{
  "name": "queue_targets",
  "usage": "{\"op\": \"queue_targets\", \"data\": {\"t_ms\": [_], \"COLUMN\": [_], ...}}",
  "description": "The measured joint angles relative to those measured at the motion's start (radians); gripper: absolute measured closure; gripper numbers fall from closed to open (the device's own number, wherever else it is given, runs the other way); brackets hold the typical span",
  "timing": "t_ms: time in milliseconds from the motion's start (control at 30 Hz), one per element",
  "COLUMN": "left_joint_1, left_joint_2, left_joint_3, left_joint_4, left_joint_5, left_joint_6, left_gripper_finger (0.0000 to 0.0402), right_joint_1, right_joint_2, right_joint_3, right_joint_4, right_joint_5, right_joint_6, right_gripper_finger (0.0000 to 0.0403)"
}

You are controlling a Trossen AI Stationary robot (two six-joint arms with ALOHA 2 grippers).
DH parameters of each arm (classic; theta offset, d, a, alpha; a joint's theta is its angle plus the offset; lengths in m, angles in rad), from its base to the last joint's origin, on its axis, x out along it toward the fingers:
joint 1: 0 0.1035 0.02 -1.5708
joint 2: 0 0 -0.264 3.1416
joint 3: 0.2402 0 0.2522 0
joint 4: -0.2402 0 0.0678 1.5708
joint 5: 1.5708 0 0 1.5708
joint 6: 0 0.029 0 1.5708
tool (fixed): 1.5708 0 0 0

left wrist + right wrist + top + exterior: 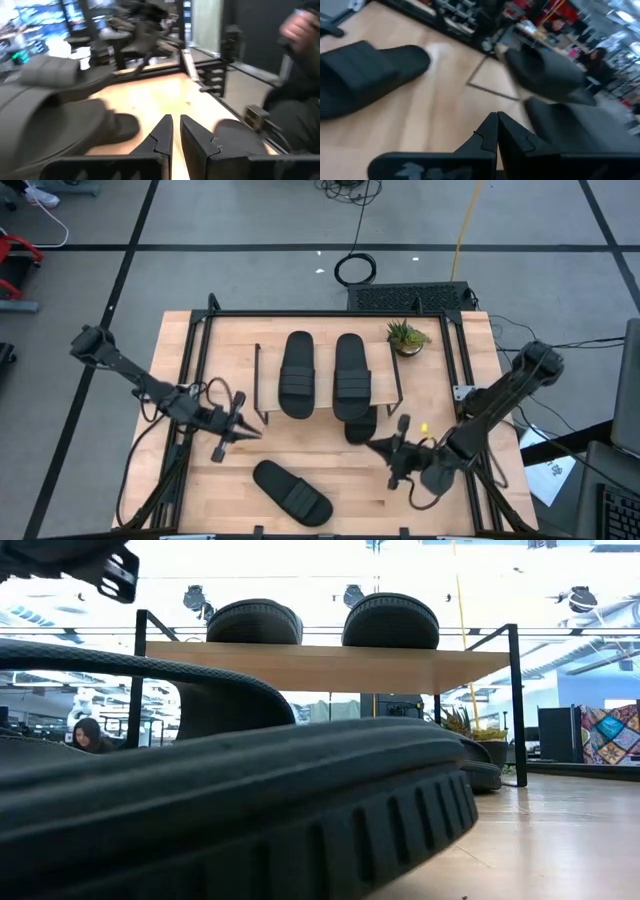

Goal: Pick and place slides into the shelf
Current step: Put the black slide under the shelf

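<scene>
Two black slides (297, 375) (352, 373) lie side by side, soles down, on the shelf's (262, 385) wood top; the low view shows them (254, 620) (390, 620) on the plank (330, 665). A third slide (362, 425) pokes out from under the shelf's near edge. Another slide (291, 492) lies flat on the table near the front edge and fills the low view (250, 810). My left gripper (255, 432) (176, 120) hovers shut at the shelf's near left corner. My right gripper (372, 444) (496, 117) hovers shut near the third slide. Neither holds anything.
A small potted plant (407, 335) stands at the table's far right. The table's black frame (330, 313) runs round its edges. Bare wood lies between the two grippers (320, 450). People show in the room behind (88, 735), and a person's hand (300, 30).
</scene>
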Motion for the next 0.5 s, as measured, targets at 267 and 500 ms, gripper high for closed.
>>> {"op": "queue_targets", "data": {"t_ms": [267, 500], "left_joint_1": [-0.209, -0.308], "left_joint_2": [0.017, 0.178], "left_joint_3": [0.0, 0.0], "left_joint_4": [0.006, 0.073], "left_joint_5": [-0.107, -0.195], "left_joint_6": [0.09, 0.124], "left_gripper_finger": [0.0369, 0.0369], "right_joint_1": [0.006, 0.006], "right_joint_2": [-0.166, -0.23], "right_joint_3": [-0.007, -0.104], "right_joint_4": [-0.26, -0.294], "right_joint_5": [-0.001, 0.059], "right_joint_6": [0.056, 0.095], "right_gripper_finger": [0.0403, 0.0403]}}
